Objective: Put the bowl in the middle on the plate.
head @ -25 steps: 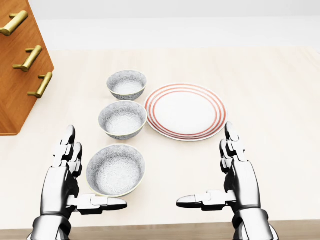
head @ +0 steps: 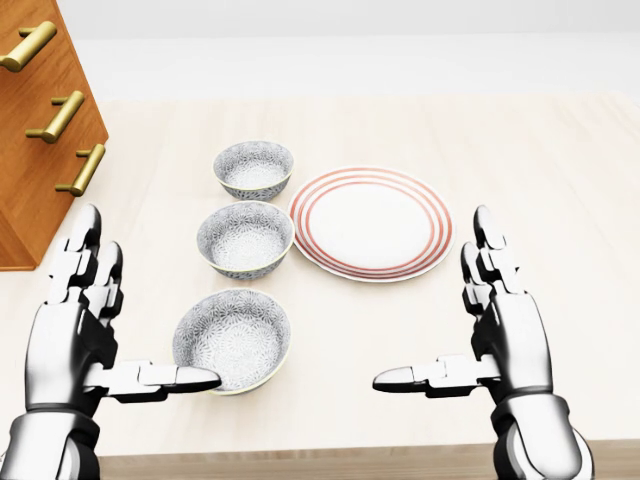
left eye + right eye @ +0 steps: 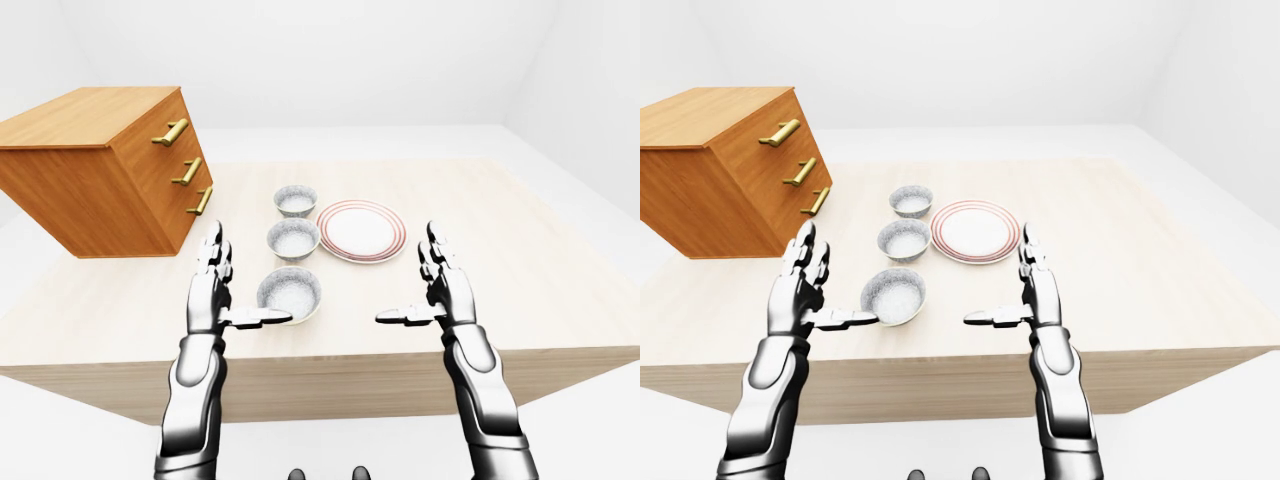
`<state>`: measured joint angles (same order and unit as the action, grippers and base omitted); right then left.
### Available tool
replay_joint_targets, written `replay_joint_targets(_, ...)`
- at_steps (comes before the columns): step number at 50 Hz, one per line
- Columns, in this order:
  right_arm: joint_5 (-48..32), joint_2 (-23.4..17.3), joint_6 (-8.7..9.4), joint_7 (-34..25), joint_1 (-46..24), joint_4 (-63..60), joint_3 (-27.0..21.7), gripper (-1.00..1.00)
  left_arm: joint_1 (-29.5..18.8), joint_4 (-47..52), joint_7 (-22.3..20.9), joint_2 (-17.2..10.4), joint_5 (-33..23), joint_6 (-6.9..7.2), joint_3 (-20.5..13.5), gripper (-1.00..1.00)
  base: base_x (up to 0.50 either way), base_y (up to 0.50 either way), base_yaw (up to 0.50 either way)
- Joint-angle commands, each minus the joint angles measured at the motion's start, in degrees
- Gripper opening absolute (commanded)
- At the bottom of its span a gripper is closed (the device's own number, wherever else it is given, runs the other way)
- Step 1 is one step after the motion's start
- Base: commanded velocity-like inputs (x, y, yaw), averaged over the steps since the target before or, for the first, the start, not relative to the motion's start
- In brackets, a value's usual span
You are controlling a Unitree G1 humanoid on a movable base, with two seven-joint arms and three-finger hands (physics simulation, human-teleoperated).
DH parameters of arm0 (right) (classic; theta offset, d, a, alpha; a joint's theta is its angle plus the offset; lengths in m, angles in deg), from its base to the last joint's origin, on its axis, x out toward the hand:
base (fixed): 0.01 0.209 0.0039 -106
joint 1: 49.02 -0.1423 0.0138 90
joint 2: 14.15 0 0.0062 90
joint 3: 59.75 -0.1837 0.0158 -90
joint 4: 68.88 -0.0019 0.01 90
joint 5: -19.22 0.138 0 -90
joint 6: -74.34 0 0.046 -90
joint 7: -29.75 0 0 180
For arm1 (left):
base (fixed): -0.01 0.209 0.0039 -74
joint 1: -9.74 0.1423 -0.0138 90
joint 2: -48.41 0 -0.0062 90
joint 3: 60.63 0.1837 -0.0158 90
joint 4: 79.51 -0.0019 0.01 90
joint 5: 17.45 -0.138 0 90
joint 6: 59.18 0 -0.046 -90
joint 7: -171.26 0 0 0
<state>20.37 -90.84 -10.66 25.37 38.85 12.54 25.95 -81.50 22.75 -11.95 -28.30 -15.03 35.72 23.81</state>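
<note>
Three grey patterned bowls stand in a column on the pale table in the head view: the top bowl point(image 2: 254, 168), the middle bowl point(image 2: 245, 238) and the bottom bowl point(image 2: 232, 340). A white plate point(image 2: 372, 222) with red rings lies just right of the top two bowls, almost touching the middle one. My left hand point(image 2: 135, 315) is open at lower left, its thumb pointing at the bottom bowl's left rim. My right hand point(image 2: 435, 300) is open at lower right, below the plate and holding nothing. Neither hand touches the middle bowl.
A wooden drawer cabinet point(image 2: 40, 130) with brass handles stands on the table at the left, close to the bowls. The table's near edge point(image 2: 320, 455) runs along the bottom of the head view. Bare tabletop stretches right of the plate.
</note>
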Motion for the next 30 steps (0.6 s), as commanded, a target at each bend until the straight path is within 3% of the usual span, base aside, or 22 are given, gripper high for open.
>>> replay_joint_targets(1,-0.7,-1.2,0.0,-1.2,-2.0,-5.7,-1.7,1.0,-1.1,7.0,0.2,-1.5,-1.0,0.09,-3.1,1.0,0.0,0.0,0.0)
replay_joint_targets(18,-0.6,-2.9,0.0,-1.7,-4.9,-10.2,-4.2,1.0,-4.1,16.3,0.5,-4.0,1.3,0.09,-8.3,1.0,0.0,0.0,0.0)
replay_joint_targets(30,-0.8,-2.9,0.0,-0.9,-5.4,-10.6,-4.2,1.0,-4.4,17.1,0.4,-4.3,1.8,0.09,-8.5,1.0,0.36,0.07,0.0)
